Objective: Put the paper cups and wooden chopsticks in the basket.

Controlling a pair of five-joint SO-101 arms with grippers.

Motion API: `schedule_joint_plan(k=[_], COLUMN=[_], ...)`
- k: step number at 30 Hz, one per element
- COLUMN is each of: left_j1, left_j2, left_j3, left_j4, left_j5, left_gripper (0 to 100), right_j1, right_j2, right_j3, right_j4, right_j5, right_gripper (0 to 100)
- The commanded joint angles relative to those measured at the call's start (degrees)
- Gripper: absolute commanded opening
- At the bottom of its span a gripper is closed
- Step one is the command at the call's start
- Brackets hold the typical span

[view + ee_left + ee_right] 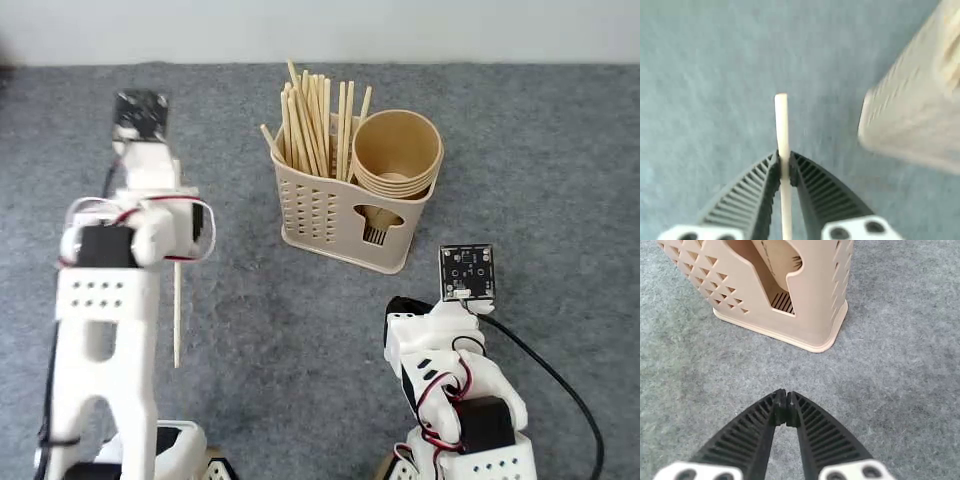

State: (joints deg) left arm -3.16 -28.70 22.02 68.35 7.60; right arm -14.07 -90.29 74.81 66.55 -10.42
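The table [560, 150] is covered in mottled grey felt. The basket [330, 215], ahead of the right end effector [786, 407], is coloured beige, and its walls are pierced with rows of small slots and triangles. The cups [398, 150] in it are seen in plain kraft brown, the chopsticks [315, 125] beside them in pale wood. A cream chopstick [782, 125] is clamped in the left end effector [783, 167]. Both end effectors are finished in black with a ribbed pattern, on white mounts. The arms [100, 300] are white, threaded with red and black wires [447, 392].
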Motion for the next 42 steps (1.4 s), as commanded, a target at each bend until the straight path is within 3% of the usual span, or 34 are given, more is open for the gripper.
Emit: schedule_joint_plan(k=[1,4,10,19,26,32,39,42], left_j1=[1.14,2.99,8.44,9.58,16.44,16.88,17.05,16.97], left_j2=[-4.13,-4.13,-4.13,-4.13,-3.34,3.69,11.96,12.75], left_j3=[-9.54,-15.25,-22.29,-22.02,-18.68,-13.05,-12.79,-13.05], left_j4=[0.35,0.35,-2.99,-26.90,-38.86,-51.43,-52.04,-48.09], left_j5=[0.00,1.32,10.73,18.64,18.81,18.64,15.47,15.47], left_gripper=[1,1,1,1,1,1,2,6], right_j1=[0.40,0.40,0.40,0.40,0.66,0.75,0.75,0.75], right_j2=[-0.66,-0.66,-0.66,-0.66,-0.66,-0.66,-0.66,-0.66], right_j3=[-0.35,-0.35,0.97,2.37,2.37,2.37,2.37,2.37], right_j4=[0.40,0.40,0.31,-0.13,-0.13,0.31,0.31,0.31], right_j5=[-0.70,-0.70,-0.70,-0.79,-0.79,-0.79,-0.79,-0.79], right_gripper=[0.9,0.9,0.9,0.9,0.9,0.9,0.9,0.9])
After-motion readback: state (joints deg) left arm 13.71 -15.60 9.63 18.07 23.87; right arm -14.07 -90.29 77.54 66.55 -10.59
